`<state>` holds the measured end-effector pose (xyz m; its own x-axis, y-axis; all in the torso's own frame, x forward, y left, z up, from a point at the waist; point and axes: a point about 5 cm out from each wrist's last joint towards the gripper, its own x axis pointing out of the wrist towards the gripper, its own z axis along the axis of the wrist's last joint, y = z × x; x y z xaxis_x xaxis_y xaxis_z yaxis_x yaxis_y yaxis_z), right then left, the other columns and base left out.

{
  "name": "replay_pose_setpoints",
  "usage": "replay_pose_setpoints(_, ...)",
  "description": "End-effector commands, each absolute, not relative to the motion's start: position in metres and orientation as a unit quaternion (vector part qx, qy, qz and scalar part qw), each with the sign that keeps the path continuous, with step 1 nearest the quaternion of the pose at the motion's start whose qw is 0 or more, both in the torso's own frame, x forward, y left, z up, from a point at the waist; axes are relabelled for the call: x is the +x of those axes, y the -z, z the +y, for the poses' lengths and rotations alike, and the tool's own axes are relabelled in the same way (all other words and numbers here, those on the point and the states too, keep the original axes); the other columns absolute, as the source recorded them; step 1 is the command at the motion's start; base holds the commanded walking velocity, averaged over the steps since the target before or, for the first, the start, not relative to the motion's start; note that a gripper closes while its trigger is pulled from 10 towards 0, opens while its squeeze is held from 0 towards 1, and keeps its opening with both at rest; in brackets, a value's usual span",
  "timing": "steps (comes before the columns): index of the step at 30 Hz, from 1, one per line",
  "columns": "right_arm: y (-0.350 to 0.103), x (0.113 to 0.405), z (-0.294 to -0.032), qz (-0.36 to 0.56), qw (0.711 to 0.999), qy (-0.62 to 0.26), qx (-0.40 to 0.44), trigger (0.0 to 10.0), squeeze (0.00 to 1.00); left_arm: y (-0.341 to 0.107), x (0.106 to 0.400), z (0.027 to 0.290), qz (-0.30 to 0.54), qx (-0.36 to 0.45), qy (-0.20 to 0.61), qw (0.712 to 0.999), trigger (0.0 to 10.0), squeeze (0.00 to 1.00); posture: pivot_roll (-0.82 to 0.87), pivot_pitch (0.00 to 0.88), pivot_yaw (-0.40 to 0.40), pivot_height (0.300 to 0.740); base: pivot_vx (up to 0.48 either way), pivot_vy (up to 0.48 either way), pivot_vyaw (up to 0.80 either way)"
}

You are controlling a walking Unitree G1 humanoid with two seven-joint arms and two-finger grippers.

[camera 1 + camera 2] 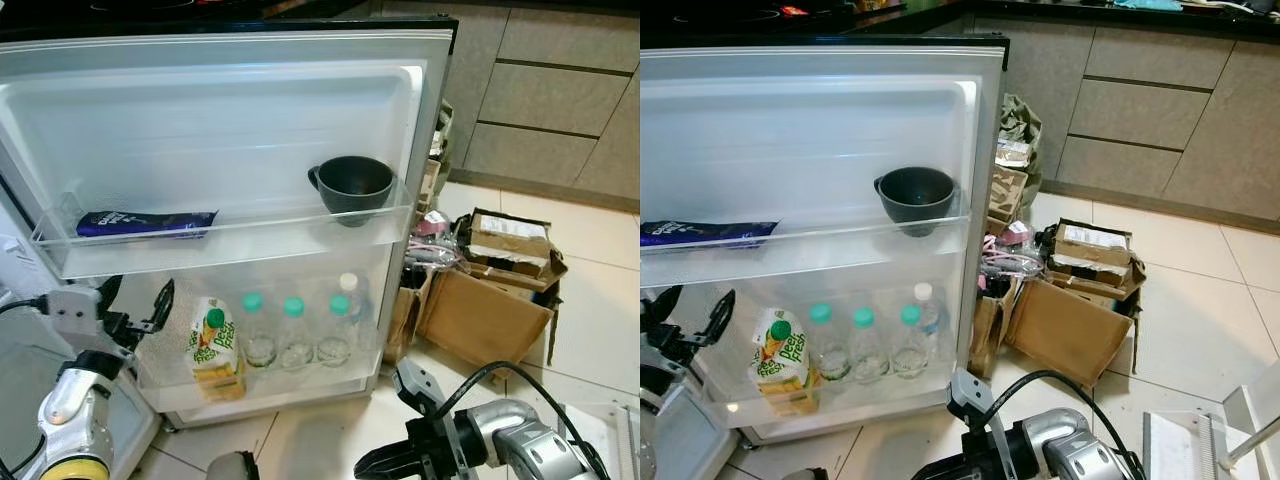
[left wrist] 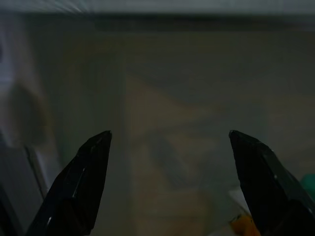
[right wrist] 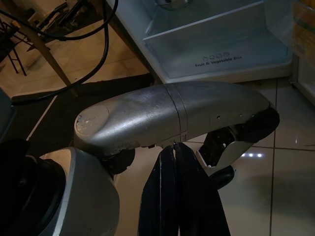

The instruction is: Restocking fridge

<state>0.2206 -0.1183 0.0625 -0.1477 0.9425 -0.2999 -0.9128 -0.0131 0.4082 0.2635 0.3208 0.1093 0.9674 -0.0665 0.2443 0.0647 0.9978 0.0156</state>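
Observation:
The fridge door (image 1: 230, 110) stands open in front of me. Its upper shelf holds a dark bowl (image 1: 352, 185) and a blue packet (image 1: 145, 222). The lower shelf holds a juice carton (image 1: 215, 350), three green-capped water bottles (image 1: 295, 335) and a white-capped bottle (image 1: 350, 295). My left gripper (image 1: 137, 305) is open, just left of the juice carton at the lower shelf's end, and holds nothing; its fingers (image 2: 83, 182) point at the blurred shelf wall. My right gripper (image 1: 365, 467) hangs low near the floor, shut and empty, with its fingers (image 3: 172, 187) pressed together.
Opened cardboard boxes (image 1: 490, 300) and bags lie on the tiled floor right of the door. Kitchen cabinets (image 1: 560, 110) run along the back right. A white rack (image 1: 1200, 445) sits at the bottom right. The fridge's vegetable drawer (image 3: 216, 44) shows in the right wrist view.

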Motion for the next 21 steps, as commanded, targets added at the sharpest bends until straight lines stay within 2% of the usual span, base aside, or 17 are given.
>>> replay_pose_setpoints(1,-0.062,0.221,-0.119,0.26,0.65,-0.714,0.026,10.0,0.0,-0.108,0.261,0.323,-0.123,-0.011,0.033,0.992,10.0,0.0,-0.08,0.0,-0.018,0.47,0.0,0.0,0.0)
replay_pose_setpoints(7,-0.062,0.221,-0.12,0.26,0.65,-0.714,0.027,10.0,0.0,-0.105,0.248,0.335,-0.126,-0.056,0.027,0.99,10.0,0.0,-0.08,0.0,-0.01,0.47,0.0,0.0,0.0)
replay_pose_setpoints(9,-0.06,0.22,-0.119,0.254,0.654,-0.712,0.028,10.0,0.0,-0.086,0.22,0.351,-0.104,-0.135,0.034,0.985,10.0,0.0,-0.07,0.0,-0.006,0.47,0.0,0.0,0.0)
replay_pose_setpoints(14,-0.06,0.22,-0.118,0.241,0.658,-0.713,0.025,10.0,0.0,-0.067,0.193,0.363,-0.081,-0.193,0.026,0.977,10.0,0.0,-0.07,0.0,-0.008,0.47,0.0,0.0,0.0)
replay_pose_setpoints(18,-0.059,0.22,-0.115,0.234,0.662,-0.711,0.024,10.0,0.0,-0.041,0.161,0.356,-0.049,-0.277,0.057,0.958,10.0,0.0,-0.07,0.0,-0.008,0.47,0.0,0.0,0.0)
replay_pose_setpoints(21,-0.058,0.221,-0.114,0.228,0.669,-0.707,0.022,10.0,0.0,-0.03,0.148,0.347,-0.032,-0.31,0.08,0.947,10.0,0.0,-0.06,0.0,-0.003,0.47,0.0,0.0,0.0)
